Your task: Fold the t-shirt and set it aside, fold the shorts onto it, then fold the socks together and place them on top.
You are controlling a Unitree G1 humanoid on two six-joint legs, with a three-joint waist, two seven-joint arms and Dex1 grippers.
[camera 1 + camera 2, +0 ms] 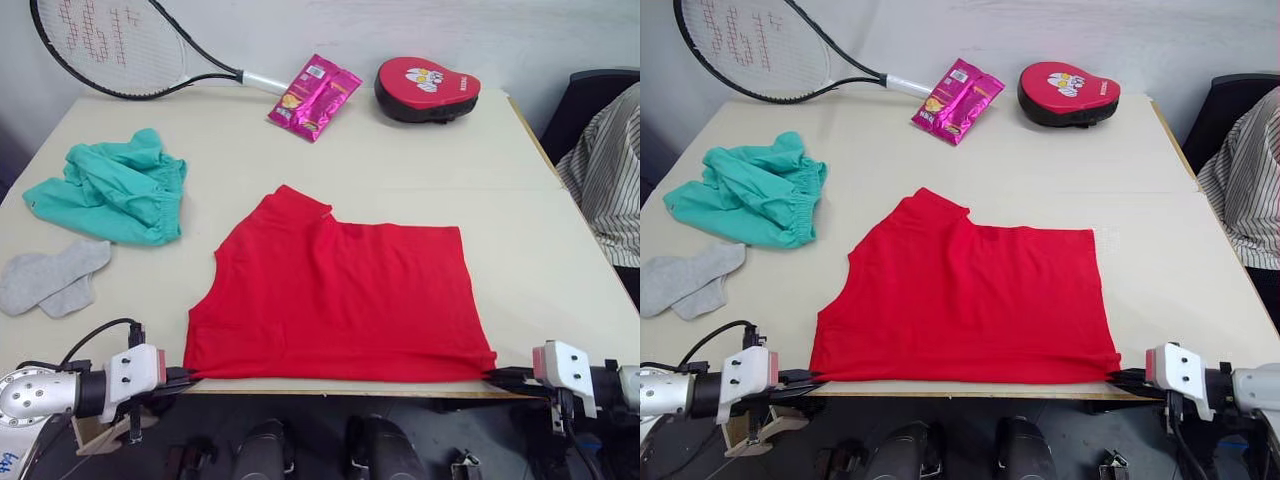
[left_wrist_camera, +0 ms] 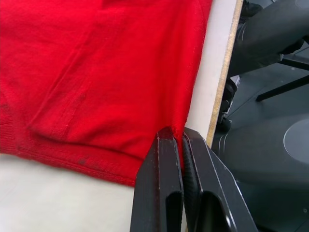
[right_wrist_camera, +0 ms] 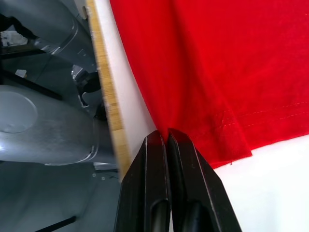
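Both black two-fingered grippers, left [image 1: 185, 377] and right [image 1: 492, 376], pinch the near corners of the bright red cloth t-shirt [image 1: 335, 295], partly folded at the table's [image 1: 540, 250] near edge.
Crumpled teal-green shorts [image 1: 115, 190] and light grey socks [image 1: 50, 278] wait unfolded at the left.

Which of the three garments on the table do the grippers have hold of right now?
The red t-shirt: left gripper and right gripper pinch its near corners. The teal shorts and grey socks lie untouched.
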